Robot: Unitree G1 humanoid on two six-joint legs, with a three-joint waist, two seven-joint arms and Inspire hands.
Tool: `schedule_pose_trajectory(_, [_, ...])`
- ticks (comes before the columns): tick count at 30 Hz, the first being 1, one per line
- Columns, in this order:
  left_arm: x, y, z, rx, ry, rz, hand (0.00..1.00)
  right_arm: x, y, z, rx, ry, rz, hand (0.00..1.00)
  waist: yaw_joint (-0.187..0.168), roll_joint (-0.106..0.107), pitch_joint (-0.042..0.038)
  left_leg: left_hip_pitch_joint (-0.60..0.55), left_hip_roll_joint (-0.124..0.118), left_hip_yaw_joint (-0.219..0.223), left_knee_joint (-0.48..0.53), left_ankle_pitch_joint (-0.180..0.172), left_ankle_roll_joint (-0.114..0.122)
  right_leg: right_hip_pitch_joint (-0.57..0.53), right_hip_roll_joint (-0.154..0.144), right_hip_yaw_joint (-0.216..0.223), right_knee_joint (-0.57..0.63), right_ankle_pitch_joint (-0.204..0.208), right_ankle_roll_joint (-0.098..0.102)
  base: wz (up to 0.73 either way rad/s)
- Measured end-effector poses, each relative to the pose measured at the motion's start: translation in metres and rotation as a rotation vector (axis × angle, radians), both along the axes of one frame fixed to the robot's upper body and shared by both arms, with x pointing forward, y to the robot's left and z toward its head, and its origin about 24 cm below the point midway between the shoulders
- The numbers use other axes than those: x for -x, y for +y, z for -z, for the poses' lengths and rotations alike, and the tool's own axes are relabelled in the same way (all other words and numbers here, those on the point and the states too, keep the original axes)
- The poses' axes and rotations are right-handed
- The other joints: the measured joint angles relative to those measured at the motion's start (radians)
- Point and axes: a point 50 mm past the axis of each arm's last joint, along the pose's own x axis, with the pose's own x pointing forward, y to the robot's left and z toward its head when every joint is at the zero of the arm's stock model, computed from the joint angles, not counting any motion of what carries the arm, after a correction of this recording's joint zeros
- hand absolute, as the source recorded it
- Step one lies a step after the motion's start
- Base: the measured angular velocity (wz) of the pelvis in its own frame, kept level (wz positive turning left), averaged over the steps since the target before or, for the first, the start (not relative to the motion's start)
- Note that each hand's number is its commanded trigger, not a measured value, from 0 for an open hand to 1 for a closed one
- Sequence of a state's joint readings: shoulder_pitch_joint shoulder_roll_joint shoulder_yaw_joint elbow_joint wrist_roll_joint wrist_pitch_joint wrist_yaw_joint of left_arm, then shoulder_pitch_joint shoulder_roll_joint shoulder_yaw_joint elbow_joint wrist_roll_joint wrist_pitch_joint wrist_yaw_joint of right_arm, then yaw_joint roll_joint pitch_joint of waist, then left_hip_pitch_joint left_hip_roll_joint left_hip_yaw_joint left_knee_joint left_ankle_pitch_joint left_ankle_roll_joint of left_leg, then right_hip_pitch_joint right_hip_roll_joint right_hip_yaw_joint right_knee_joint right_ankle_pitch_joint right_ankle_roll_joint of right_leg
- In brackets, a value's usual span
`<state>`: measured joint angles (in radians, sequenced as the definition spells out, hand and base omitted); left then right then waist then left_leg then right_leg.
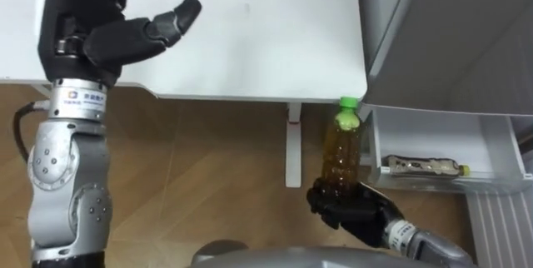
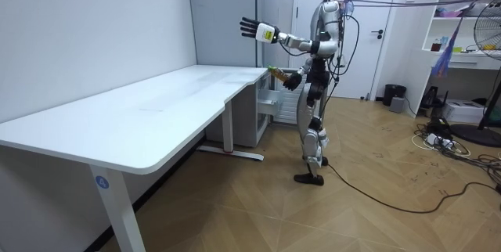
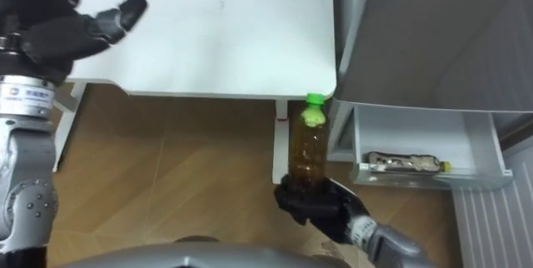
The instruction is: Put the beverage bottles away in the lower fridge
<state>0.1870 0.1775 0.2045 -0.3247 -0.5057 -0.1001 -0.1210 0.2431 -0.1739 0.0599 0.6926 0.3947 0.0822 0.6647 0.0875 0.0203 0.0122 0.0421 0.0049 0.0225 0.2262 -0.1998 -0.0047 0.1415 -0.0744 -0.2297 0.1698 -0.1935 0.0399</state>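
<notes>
Right hand (image 1: 346,210) round upright bottle (image 1: 342,156)

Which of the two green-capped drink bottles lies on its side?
The plastic bottle in the white fridge drawer; the amber bottle stands upright in the right hand.

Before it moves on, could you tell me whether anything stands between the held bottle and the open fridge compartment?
Nothing visible does. The right hand holds the bottle upright just left of the open compartment. A second bottle lies inside it.
</notes>
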Motion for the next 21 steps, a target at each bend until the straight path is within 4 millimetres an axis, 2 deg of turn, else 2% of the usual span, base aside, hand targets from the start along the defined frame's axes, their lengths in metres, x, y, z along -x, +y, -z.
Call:
schedule_pose_trajectory(5, [0.006, 0.024, -0.002, 0.031, 0.002, -0.157, 0.00, 0.014, -0.013, 0.003, 0.026, 0.036, 0.074, 1.00, 0.002, 0.003, 0.0024, 0.005, -0.002, 0.001, -0.006, 0.000, 0.000, 0.002, -0.003, -0.008, 0.000, -0.001, 0.001, -0.01])
schedule_pose_trajectory(8, [0.014, 0.042, 0.006, 0.075, 0.038, -0.271, 0.00, 0.021, -0.022, 0.004, 0.042, 0.057, 0.118, 1.00, 0.019, 0.010, -0.0011, 0.009, -0.001, 0.005, -0.024, 0.000, 0.000, -0.002, -0.003, -0.005, 0.000, -0.002, 0.002, -0.12])
schedule_pose_trajectory(12, [0.035, 0.069, 0.036, 0.145, 0.181, -0.463, 0.00, 0.036, -0.031, 0.008, 0.077, 0.117, 0.207, 1.00, 0.050, 0.013, -0.0083, 0.023, -0.001, 0.015, -0.022, 0.000, 0.000, 0.004, -0.002, 0.005, -0.002, -0.003, 0.002, -0.07])
schedule_pose_trajectory(15, [0.051, 0.084, 0.060, 0.183, 0.299, -0.595, 0.00, 0.040, -0.032, 0.009, 0.089, 0.142, 0.231, 1.00, 0.060, 0.008, -0.0096, 0.029, -0.001, 0.016, -0.023, 0.000, 0.000, 0.006, -0.002, 0.006, -0.002, -0.003, 0.002, -0.01])
schedule_pose_trajectory(18, [0.067, 0.092, 0.096, 0.227, 0.467, -0.683, 0.00, 0.039, -0.030, 0.010, 0.096, 0.148, 0.236, 1.00, 0.068, 0.006, -0.0096, 0.037, -0.002, 0.015, -0.024, 0.000, 0.000, 0.015, -0.004, -0.004, -0.004, -0.006, 0.003, 0.01])
schedule_pose_trajectory(21, [0.082, 0.093, 0.126, 0.266, 0.606, -0.738, 0.00, 0.037, -0.028, 0.010, 0.096, 0.146, 0.240, 1.00, 0.073, -0.002, -0.0139, 0.039, -0.004, 0.009, -0.022, -0.001, 0.000, 0.016, -0.006, -0.011, -0.003, -0.013, 0.001, 0.06])
